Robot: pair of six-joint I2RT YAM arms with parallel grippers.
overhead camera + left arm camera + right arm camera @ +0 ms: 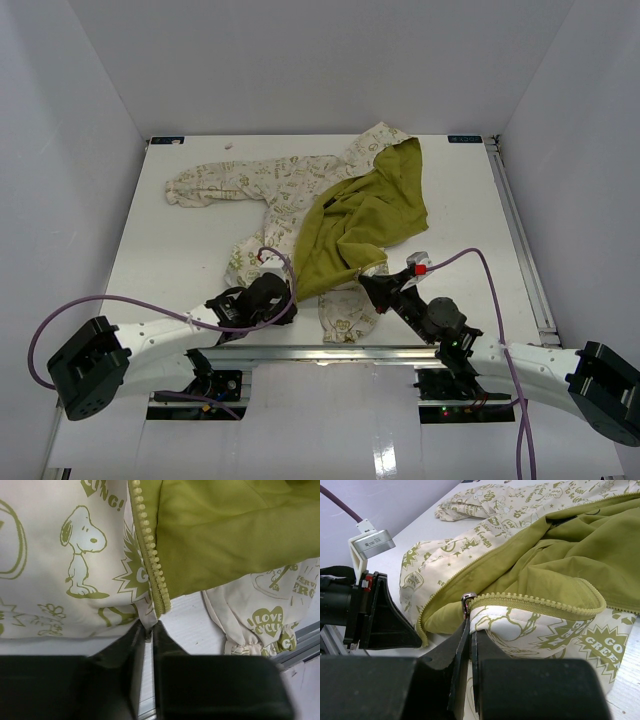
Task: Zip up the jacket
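Sprawls open across the middle of the table [170,280] as a jacket [300,190]: cream printed shell, olive lining [545,555] turned up, 1 sleeve flung left. Looks light, soft and limp. Will likely bunch and slide on the smooth top rather than hold shape, so best taken at the 2 bottom zipper ends and pulled taut. Pinched at the hem by the left gripper [148,626], fingers nearly pressed together just below the chunky plastic teeth [150,555]. Nipped by the right gripper [470,630] too, fingers pressed together at the other hem, right under the small metal slider [466,600].
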